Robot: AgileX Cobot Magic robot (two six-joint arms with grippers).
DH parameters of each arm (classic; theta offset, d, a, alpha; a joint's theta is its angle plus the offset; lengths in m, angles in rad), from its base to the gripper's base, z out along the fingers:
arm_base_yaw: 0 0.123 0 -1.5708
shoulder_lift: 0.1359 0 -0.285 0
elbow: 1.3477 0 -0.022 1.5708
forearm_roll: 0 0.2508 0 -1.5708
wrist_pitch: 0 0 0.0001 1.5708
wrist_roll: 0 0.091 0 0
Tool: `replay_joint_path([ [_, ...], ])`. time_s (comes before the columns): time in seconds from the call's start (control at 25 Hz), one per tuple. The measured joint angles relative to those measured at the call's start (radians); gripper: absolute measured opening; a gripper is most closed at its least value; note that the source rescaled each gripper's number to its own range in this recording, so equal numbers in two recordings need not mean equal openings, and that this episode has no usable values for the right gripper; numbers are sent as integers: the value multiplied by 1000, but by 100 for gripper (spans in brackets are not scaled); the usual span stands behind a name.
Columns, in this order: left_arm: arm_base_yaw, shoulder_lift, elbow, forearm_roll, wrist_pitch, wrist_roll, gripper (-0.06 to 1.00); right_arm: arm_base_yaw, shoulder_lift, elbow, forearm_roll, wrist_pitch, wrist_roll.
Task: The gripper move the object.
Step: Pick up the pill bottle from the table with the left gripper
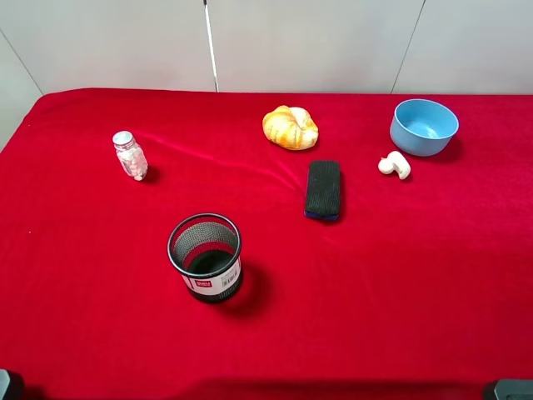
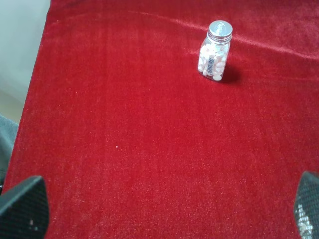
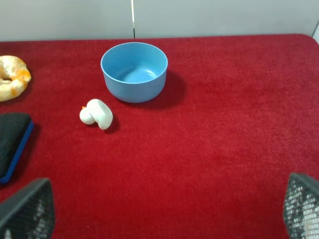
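Left hand (image 2: 164, 211): fingers spread wide, empty, at front-left corner of worktop (image 1: 83, 333). Bottle (image 2: 215, 51) upright, long axis vertical, toward far-left corner, well ahead of this hand. Right hand (image 3: 164, 206): also spread, empty, at front-right corner; farther of two.

L gripper (image 2: 165, 209) jaws spread wide, R gripper (image 3: 164, 208) same, only fingertips in wrist views

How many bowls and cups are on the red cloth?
2. The black mesh cup stands near the front, left of the middle. The blue bowl sits at the back right, beside the small white piece. None looks hidden.
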Motion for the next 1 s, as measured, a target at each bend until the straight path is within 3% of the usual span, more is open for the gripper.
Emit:
replay_joint_path([
  [0.6,0,8,-1,0,0,0,98,0,0,0,0,0,0],
  [1.0,0,280,-77,-1,-12,14,98,0,0,0,0,0,0],
])
